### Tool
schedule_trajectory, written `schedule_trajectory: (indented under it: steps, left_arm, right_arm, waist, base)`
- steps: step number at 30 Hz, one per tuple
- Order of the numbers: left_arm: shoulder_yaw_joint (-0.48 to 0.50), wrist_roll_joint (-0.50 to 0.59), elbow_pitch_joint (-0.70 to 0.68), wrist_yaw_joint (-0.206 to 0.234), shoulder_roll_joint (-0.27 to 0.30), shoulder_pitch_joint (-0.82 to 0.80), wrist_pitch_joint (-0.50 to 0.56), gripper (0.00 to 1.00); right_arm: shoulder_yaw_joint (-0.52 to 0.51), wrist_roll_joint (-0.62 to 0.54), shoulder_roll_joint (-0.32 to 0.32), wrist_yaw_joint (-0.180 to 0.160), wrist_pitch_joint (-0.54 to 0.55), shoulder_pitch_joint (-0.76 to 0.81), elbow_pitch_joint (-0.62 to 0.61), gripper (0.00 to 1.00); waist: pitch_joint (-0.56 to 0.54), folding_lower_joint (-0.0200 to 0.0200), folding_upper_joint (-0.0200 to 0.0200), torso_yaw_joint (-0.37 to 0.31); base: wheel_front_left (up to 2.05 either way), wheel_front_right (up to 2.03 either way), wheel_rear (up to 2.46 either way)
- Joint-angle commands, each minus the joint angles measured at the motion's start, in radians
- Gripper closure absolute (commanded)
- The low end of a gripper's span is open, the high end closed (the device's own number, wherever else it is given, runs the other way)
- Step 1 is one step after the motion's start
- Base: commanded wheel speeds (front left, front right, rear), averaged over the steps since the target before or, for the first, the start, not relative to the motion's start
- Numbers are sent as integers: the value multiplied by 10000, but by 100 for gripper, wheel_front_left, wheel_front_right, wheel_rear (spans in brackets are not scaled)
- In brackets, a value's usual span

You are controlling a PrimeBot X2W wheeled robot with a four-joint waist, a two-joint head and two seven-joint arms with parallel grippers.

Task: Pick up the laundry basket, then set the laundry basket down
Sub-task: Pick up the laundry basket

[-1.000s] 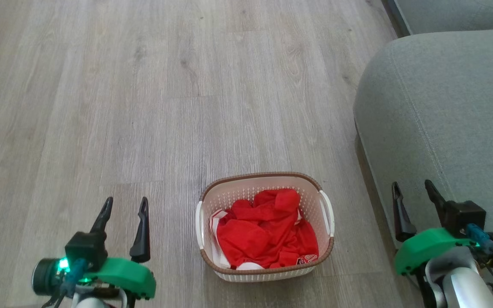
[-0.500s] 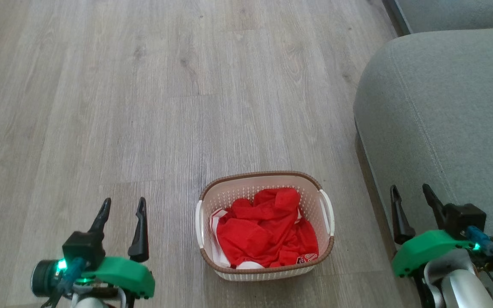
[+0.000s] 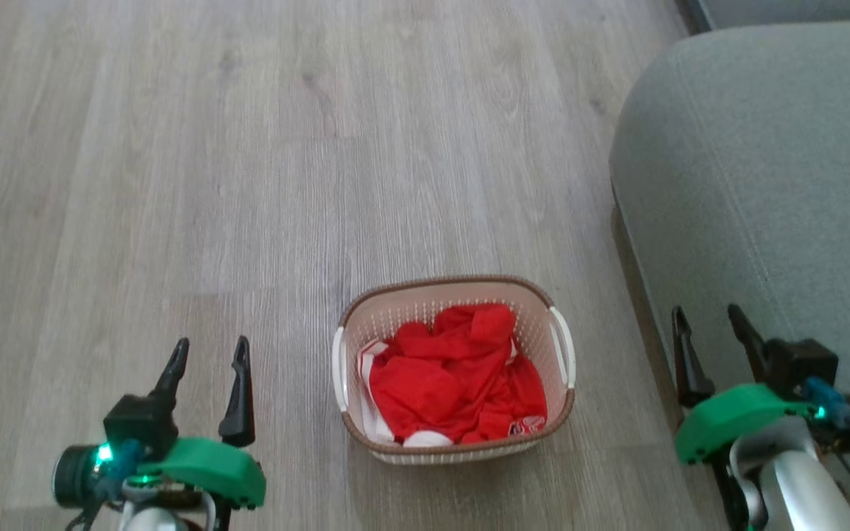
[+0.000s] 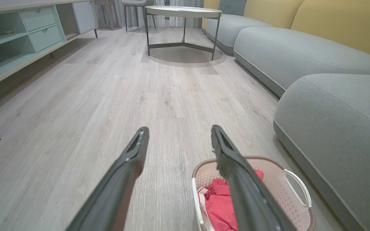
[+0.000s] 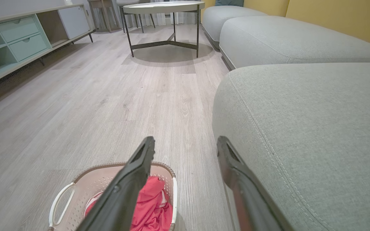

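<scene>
In the head view, the small cream-white perforated plastic laundry basket with a brown woven-look rim (image 3: 395,318) is standing on the pale wood-plank floor (image 3: 248,184) and is holding crumpled red clothes (image 3: 454,376). The left hand (image 3: 211,343) is hovering beside it on one side and the right hand (image 3: 707,311) on the other. Both are keeping their fingers apart and gripping nothing. I am judging that the lift is not yet begun. The next move is asking both hands to come inward and down to the white side handles (image 3: 338,369).

In the left wrist view, the left hand (image 4: 180,130) is pointing past the basket (image 4: 278,189), which is lying low and to the right. Much free floor is spreading ahead, up to a round metal-legged coffee table (image 4: 183,11).

In the right wrist view, the right hand (image 5: 185,140) is hanging over the edge of the grey fabric sofa (image 5: 300,128). The basket (image 5: 88,183) is standing near this edge, so on this side the room is looking tight.
</scene>
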Motion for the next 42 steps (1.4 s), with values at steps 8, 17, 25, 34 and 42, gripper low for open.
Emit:
schedule_trajectory:
  steps: [8, 17, 25, 34, 42]
  left_arm:
    - [236, -214, 334, -315, 189, -1827, -172, 0]
    - [68, -167, 1726, -708, 32, -3461, -356, 0]
    - [205, -295, 3173, -1059, -227, -4842, -401, 0]
    - [271, -189, 4670, -1441, -384, -6283, -404, 0]
    - [-249, 150, 6149, -1667, -368, -7760, -405, 0]
  right_arm:
    - [85, -265, 18, -13, -242, -1357, -171, 0]
    - [34, -485, 107, -13, -435, -2425, 265, 0]
    - [63, -618, 143, -13, -538, -3470, 1047, 0]
    - [121, -621, 152, -13, -571, -4594, 1975, 0]
    - [381, -454, 153, -13, -575, -5587, 2745, 0]
  waist:
    - [1812, 0, -1, 88]
    - [3649, 0, -1, 101]
    - [5087, 0, -1, 30]
    - [6396, 0, -1, -47]
    - [7466, 0, -1, -67]
  base:
    - [0, 0, 0]
    - [0, 0, 0]
    - [0, 0, 0]
    - [0, 0, 0]
    - [0, 0, 0]
